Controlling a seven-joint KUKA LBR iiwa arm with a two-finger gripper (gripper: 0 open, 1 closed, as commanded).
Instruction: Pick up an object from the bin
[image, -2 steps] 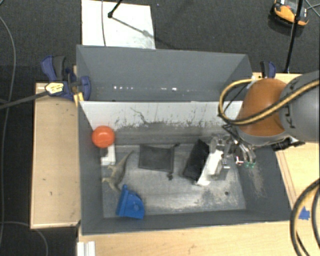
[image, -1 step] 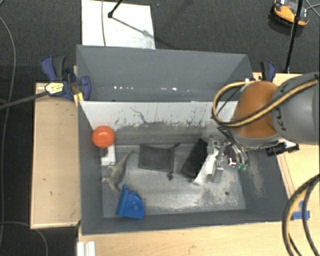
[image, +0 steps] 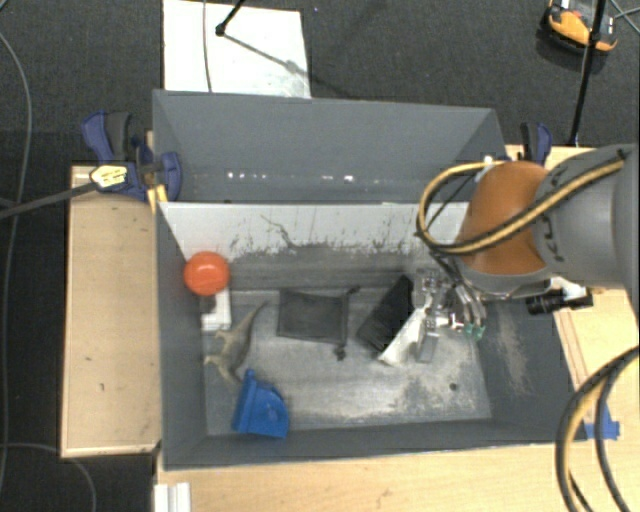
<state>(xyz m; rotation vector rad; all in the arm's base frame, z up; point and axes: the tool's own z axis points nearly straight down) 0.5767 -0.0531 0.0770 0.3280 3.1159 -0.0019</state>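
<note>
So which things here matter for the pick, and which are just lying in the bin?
In play: end effector; white piece beside it, in the right part of the bin; black block next to that.
Lying about: dark flat square, orange ball, small white block, grey toy figure, blue object.

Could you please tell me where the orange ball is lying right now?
In the camera view, the orange ball sits at the far left of the bin, just above a small white block.
</note>
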